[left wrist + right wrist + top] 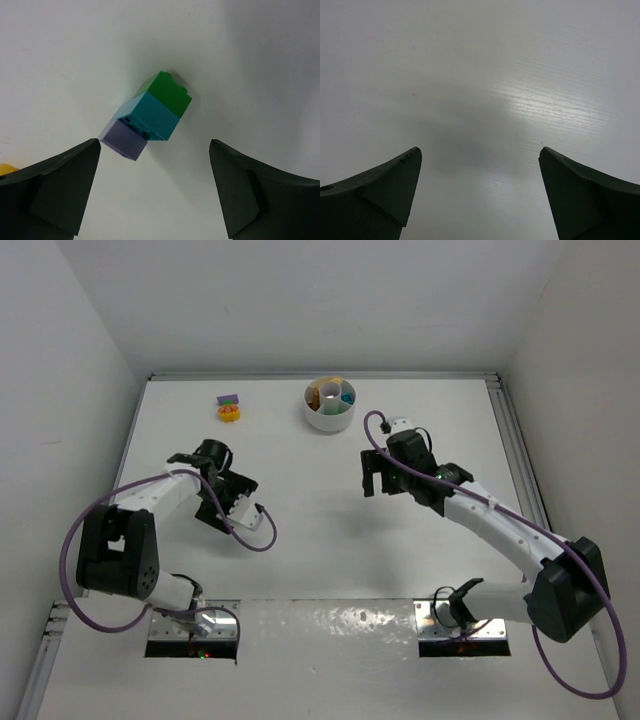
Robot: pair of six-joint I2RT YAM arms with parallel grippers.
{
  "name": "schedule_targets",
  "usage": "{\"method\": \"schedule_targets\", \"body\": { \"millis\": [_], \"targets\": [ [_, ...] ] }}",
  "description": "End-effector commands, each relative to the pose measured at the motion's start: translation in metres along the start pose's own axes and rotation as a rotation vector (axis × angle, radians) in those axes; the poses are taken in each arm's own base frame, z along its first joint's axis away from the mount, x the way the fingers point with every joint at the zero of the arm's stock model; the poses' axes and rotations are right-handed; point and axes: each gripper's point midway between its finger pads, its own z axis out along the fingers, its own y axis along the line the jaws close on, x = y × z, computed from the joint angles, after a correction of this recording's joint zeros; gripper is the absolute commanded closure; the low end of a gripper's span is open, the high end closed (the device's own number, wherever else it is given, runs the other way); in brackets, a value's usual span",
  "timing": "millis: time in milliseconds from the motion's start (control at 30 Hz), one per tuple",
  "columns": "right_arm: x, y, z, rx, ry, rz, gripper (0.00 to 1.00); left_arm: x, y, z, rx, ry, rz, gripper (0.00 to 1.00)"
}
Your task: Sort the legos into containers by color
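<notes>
Legos show at the far end of the white table (300, 455) in the top view. A little pile (229, 408) sits there, purple on top, orange and yellow under it. To the right of it, a bit apart, stands the round white dish (329, 406). It has low walls and is cut into slices around a middle ring. One slice holds something teal, and another holds something orange-brown. The left pincer (200, 456) hangs over the table, well apart from the pile. The right pincer (376, 485) hangs near the dish but does not touch it.

The left wrist camera shows a stack (150, 119) of three bricks stuck together, lying tilted on the table. The green brick (167, 93) is at the far end, the teal brick (147, 117) is in the middle, and the pale purple brick (123, 141) is at the near end. The two dark fingers (60, 185) stand wide apart and touch none of them. A tiny yellow bit (6, 169) peeks in at the left edge.

The right wrist camera shows its fingers (375, 190) wide apart too, with only bare table between them.
</notes>
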Motion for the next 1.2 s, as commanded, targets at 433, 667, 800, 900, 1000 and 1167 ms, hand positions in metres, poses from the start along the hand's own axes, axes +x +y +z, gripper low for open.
{"method": "schedule_targets", "body": {
  "millis": [433, 667, 800, 900, 1000, 1167],
  "targets": [
    [0.0, 0.009, 0.002, -0.037, -0.007, 0.028, 0.02, -0.017, 0.029, 0.028, -0.024, -0.054, 0.626, 0.25],
    [0.001, 0.009, 0.002, -0.035, -0.005, 0.029, 0.02, -0.01, 0.035, 0.026, -0.034, -0.028, 0.523, 0.73],
    [-0.002, 0.01, 0.003, -0.035, -0.01, 0.03, 0.02, -0.005, 0.043, 0.017, -0.052, -0.01, 0.412, 0.94],
    [-0.006, 0.012, 0.003, -0.042, -0.012, 0.029, 0.02, -0.002, 0.049, 0.011, -0.076, -0.003, 0.33, 1.0],
    [-0.012, 0.017, 0.001, -0.063, -0.015, 0.023, 0.02, -0.003, 0.072, -0.005, -0.161, -0.02, 0.157, 1.0],
    [-0.036, 0.066, -0.023, -0.369, -0.039, -0.177, 0.01, -0.033, 0.131, -0.054, -0.262, -0.261, -0.277, 1.0]
  ]
}}
